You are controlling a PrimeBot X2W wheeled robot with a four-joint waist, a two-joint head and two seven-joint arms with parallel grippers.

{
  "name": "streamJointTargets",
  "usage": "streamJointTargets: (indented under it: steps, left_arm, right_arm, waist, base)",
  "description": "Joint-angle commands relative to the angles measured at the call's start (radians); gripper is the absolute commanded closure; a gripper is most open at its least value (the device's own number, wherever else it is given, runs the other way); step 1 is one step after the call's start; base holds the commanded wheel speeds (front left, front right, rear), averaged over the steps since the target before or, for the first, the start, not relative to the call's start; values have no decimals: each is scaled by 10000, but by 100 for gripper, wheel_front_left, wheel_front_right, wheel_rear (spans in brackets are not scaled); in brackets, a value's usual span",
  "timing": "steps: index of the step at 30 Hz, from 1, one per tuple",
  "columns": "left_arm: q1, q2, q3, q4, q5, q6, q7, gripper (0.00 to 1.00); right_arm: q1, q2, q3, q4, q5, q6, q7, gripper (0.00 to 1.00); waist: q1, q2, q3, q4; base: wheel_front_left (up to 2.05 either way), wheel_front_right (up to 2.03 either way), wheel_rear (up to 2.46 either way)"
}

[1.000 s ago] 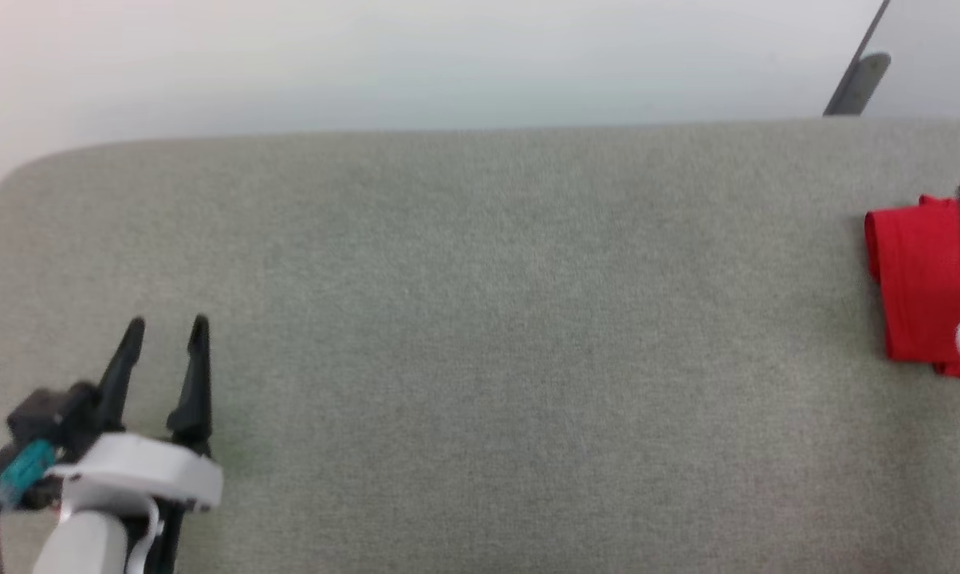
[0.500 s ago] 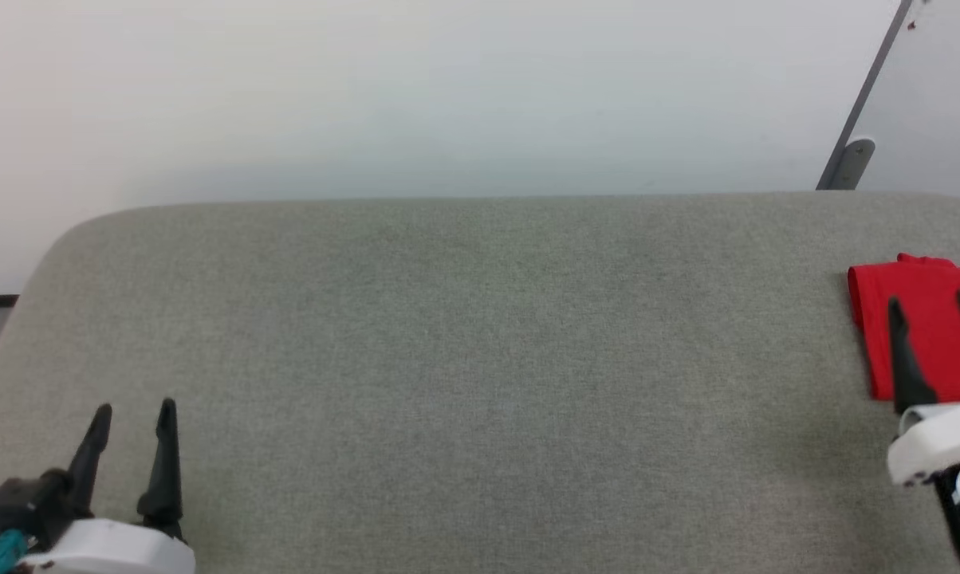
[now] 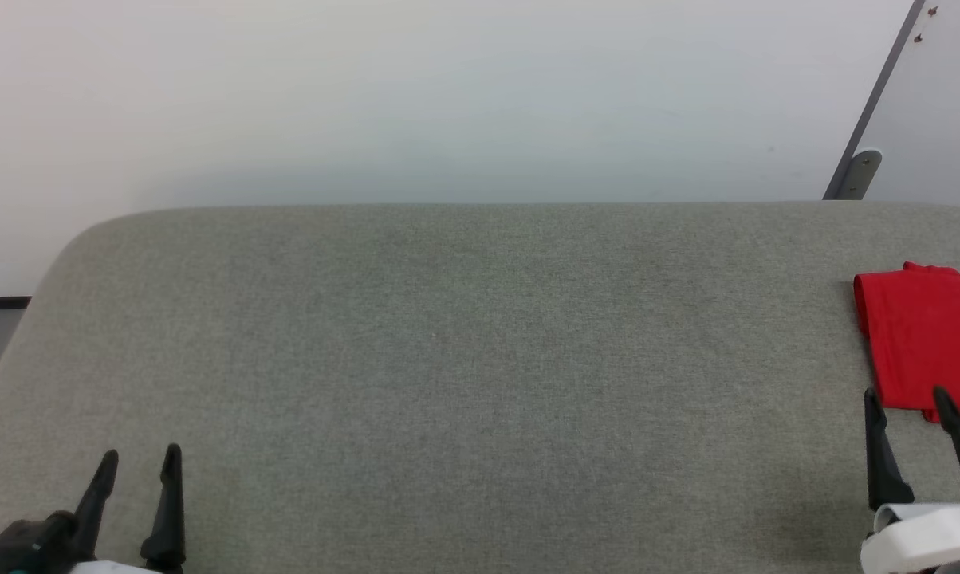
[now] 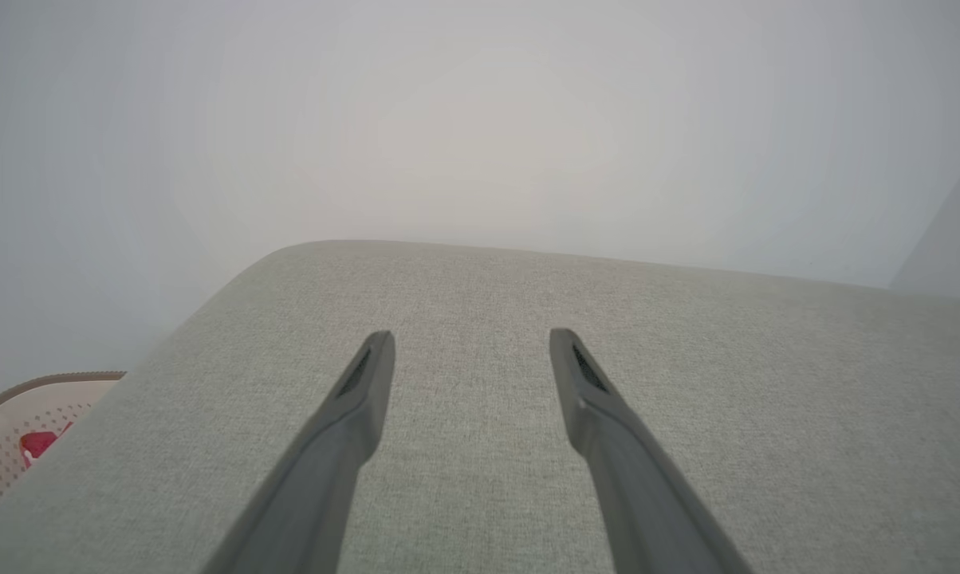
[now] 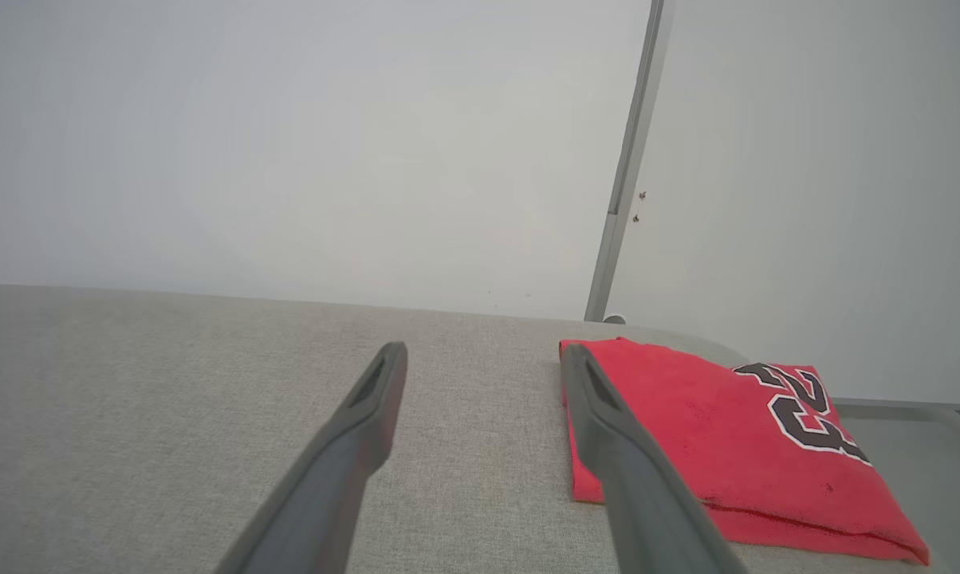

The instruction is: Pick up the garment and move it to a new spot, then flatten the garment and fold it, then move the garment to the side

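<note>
Garment [image 3: 922, 343] lay folded at the counter's [image 3: 480, 359] right edge; my left tool [image 3: 142, 453] and right tool [image 3: 904, 395] stood wide, empty; task apparently finished.

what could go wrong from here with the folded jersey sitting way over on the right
1. The garment lies folded close to the right end of the table. A sideways nudge could probably slide it over the edge.
2. The right gripper hangs open by the garment's near corner, one finger crossing it in the right wrist view. If that finger snags the soft cloth on a move, the fold may pull open.
</note>
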Motion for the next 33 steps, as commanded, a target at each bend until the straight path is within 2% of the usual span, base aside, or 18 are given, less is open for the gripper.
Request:
streamJointTargets:
  steps: [1, 9, 27, 28, 33]
  left_arm:
    - [123, -1, 3, 20, -91, 17, 8, 0]
    - [216, -66, 143, -20, -157, 17, 8, 0]
    - [251, -164, 146, -349, -35, 16, 8, 0]
    - [177, -155, 130, -341, -122, 0, 1, 100]
    - [234, -492, 55, -20, -345, -2, 84, 100]
  right_arm:
    - [163, 105, -86, -106, -11, -20, -41, 0]
    - [646, 467, -124, -394, -124, -21, -41, 0]
    - [877, 684, -110, -439, -83, -21, -42, 0]
    - [781, 655, -109, -417, -100, 0, 0, 100]
    - [757, 739, -134, 19, 124, 0, 161, 100]
  waist:
    - [0, -1, 3, 6]
    - [0, -1, 31, -63]
    - [0, -1, 101, -96]
    - [0, -1, 101, -97]
    - [0, -1, 105, -95]
  base:
    - [0, 0, 0]
    - [0, 0, 0]
    - [0, 0, 0]
    - [0, 0, 0]
    - [0, 0, 0]
